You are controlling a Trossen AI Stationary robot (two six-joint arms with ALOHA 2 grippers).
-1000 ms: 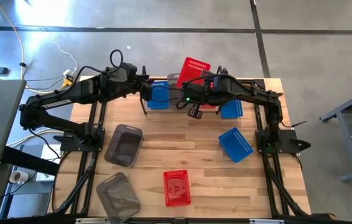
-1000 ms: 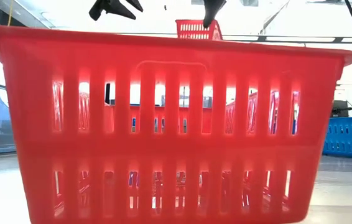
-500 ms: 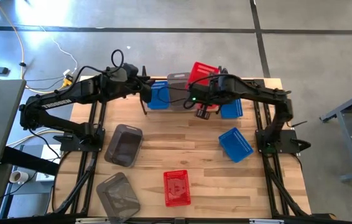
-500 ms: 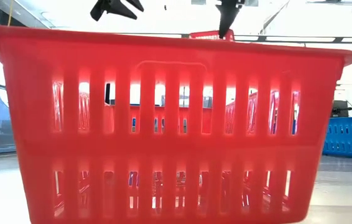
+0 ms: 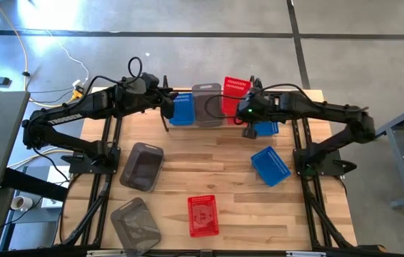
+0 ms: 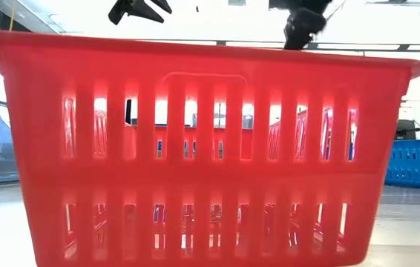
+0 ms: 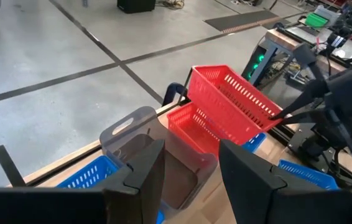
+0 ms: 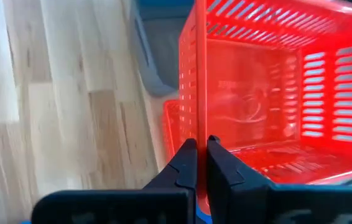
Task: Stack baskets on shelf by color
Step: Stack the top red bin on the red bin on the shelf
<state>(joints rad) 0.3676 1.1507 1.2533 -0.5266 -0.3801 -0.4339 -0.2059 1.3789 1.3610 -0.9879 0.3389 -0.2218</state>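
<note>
- The right claw (image 8: 196, 155) is clamped on the rim of a red basket (image 5: 236, 87), holding it tilted above another red basket (image 7: 191, 124) that sits at the shelf end of the bench (image 5: 188, 171).
- The left claw (image 7: 188, 168) hangs over the blue basket (image 5: 183, 108) beside the grey basket (image 5: 206, 104), with its fingers spread apart and nothing between them.
- Risk, as I judge it: the held basket is canted, so one corner may catch the lower basket's rim instead of nesting, and it could jam or tip off the far edge.
- Risk: the grip is a thin pinch on one wall only; a bump on the way down might twist the basket in the claw.
- Risk: the grey basket stands just beside the red pair, so a sideways drift could knock it.
- Count from the high view: three red, namely the held one, the one beneath it, and one near the front (image 5: 203, 215).
- Three blue: one at the back left, one under the right arm (image 5: 266, 128), one loose (image 5: 270, 165).
- Three grey: one at the back, two at the front left (image 5: 142, 167) and (image 5: 135, 223).
- The shelf itself I cannot make out clearly.
</note>
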